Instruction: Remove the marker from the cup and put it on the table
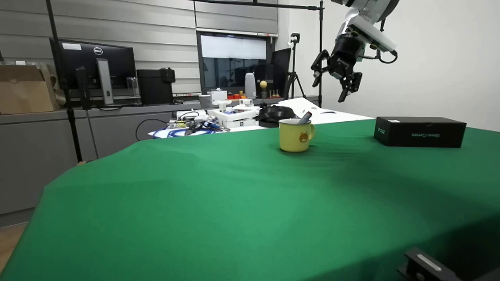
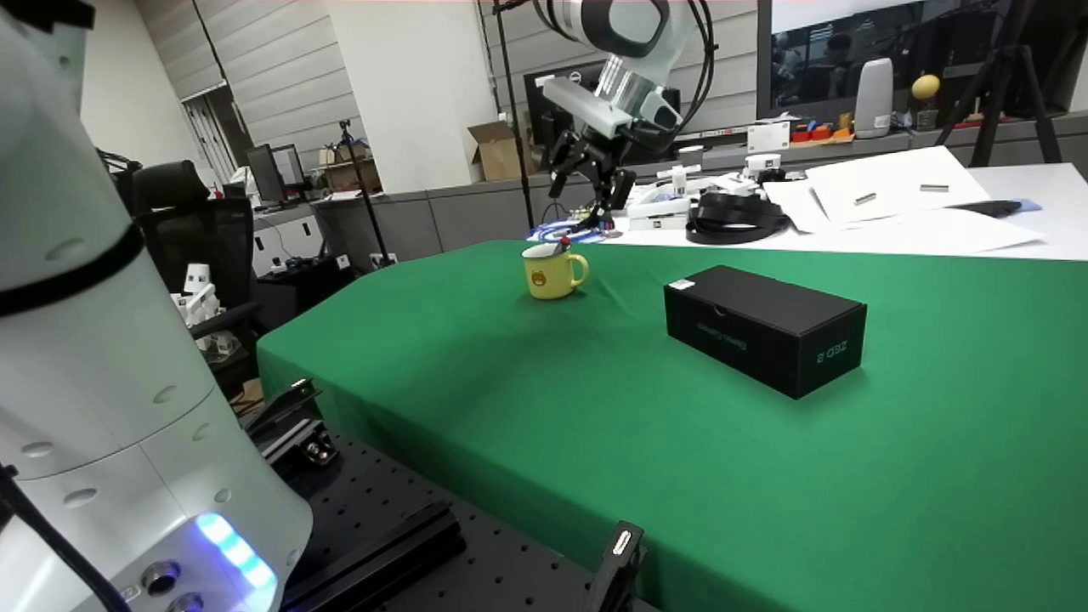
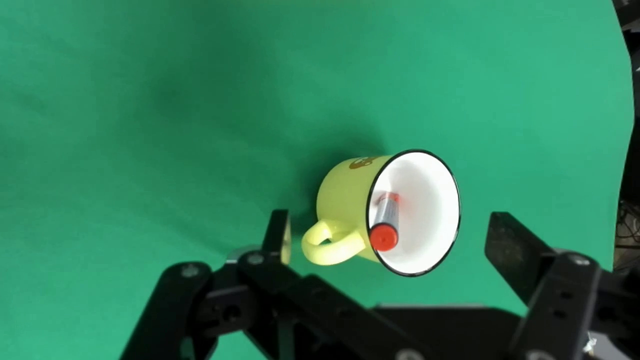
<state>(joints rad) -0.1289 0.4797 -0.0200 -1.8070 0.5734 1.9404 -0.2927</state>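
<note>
The yellow cup [image 1: 291, 136] stands upright on the green table [image 1: 175, 203]. It also shows in the other views [image 2: 548, 279] [image 3: 345, 195]. The marker leans inside the cup, its upper end above the rim, in both exterior views [image 1: 305, 117] [image 2: 563, 245]. In the wrist view the marker [image 3: 387, 220] has a grey body and a red end against the rim on the handle side. My gripper [image 3: 390, 222] is open and empty. It is in the air above the cup, apart from it, in both exterior views [image 1: 329, 90] [image 2: 586, 197]. In the wrist view its fingers lie either side of the cup.
A black box [image 1: 422, 134] lies on the table on the cup's handle side; it shows in both exterior views [image 2: 765, 331]. A white side table [image 2: 1003, 204] with papers and black straps [image 2: 738, 217] adjoins the green one. A dark clamp [image 2: 619, 561] is at the table's near edge.
</note>
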